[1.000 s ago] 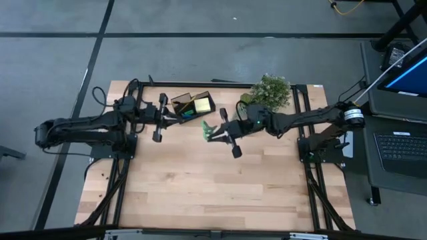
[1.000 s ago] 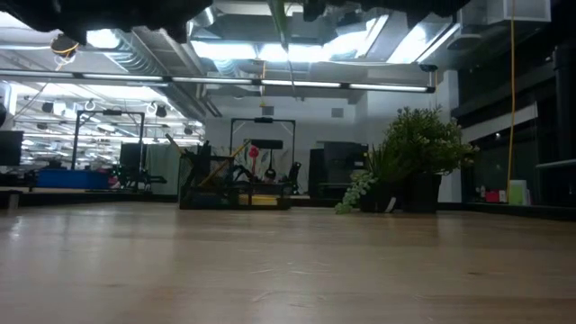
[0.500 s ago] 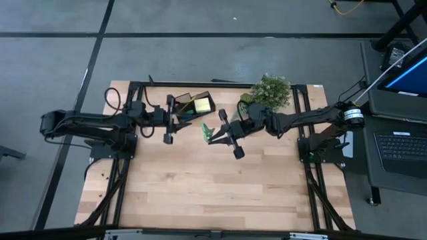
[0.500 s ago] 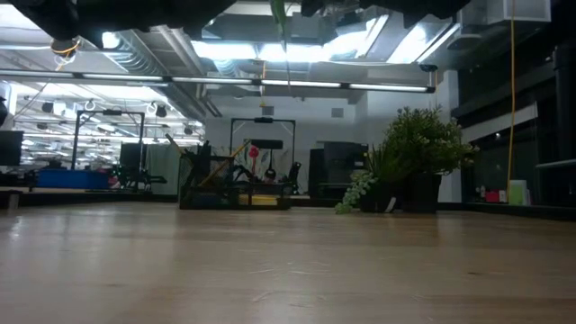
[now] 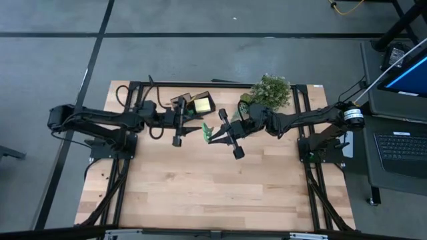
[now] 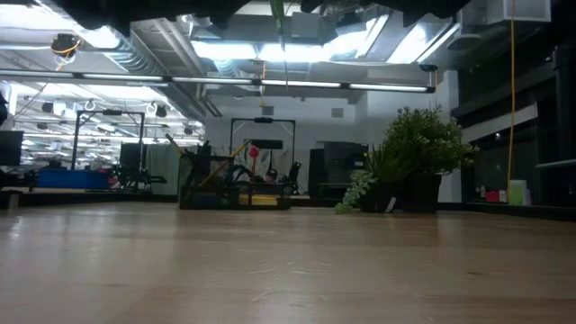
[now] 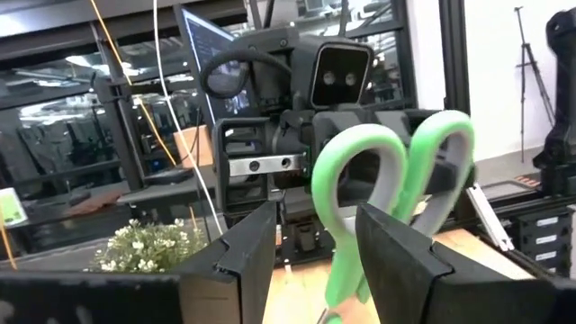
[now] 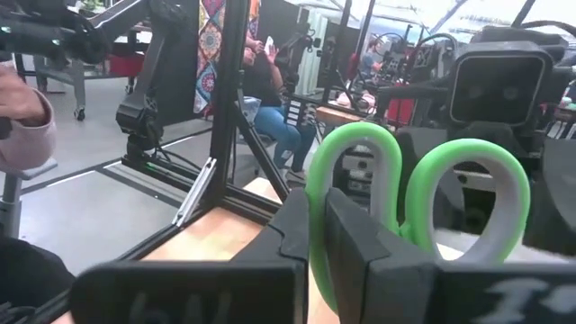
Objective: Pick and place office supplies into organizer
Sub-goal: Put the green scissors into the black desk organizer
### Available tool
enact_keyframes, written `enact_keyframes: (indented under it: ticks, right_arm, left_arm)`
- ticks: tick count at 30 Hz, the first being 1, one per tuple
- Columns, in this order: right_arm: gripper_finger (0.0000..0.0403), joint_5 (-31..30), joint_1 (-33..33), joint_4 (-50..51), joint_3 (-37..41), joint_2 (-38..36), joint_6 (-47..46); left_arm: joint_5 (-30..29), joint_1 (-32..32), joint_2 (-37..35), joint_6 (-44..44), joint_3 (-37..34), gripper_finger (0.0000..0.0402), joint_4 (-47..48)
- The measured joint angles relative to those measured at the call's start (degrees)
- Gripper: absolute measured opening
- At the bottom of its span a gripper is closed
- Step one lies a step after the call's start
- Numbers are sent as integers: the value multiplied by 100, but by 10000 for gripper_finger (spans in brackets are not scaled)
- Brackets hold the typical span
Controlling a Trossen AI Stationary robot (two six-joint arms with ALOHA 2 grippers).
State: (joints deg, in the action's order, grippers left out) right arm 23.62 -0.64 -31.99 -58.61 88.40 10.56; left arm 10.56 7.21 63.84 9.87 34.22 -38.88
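- While held above the middle of the wooden table (image 5: 200, 193), the green-handled scissors (image 5: 208, 131) sit pinched in the right gripper (image 5: 219, 133), fingers pressed onto one loop.
- Facing them, the left gripper (image 5: 190, 124) stands spread, its fingers (image 7: 396, 252) either side of a handle loop without touching.
- Just behind, the black organizer (image 5: 191, 105) holds a yellow sticky-note pad (image 5: 202, 105), near the plant (image 5: 270, 90).
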Motion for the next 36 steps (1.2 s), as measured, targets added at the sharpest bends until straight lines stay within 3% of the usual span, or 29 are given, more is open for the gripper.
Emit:
enact_keyframes:
  ticks: [14, 18, 22, 25, 36]
  right_arm:
    - [22, 48, 0, 43, -2, 2, 12]
    - [22, 45, 0, 47, -2, 2, 14]
    - [22, 48, 0, 73, -4, 2, 20]
    - [23, 52, 4, 112, -5, 7, -77]
    - [159, -240, 15, 321, -9, -59, -137]
  left_arm:
    - [-20, -1, 281, 96, 345, 139, -3]
    - [-3, -3, 281, 168, 345, 98, 7]
    - [213, -3, 281, 384, 345, 25, 9]
    - [310, -1, 286, 438, 345, 22, 17]
    - [247, 11, 137, 792, 345, 22, 133]
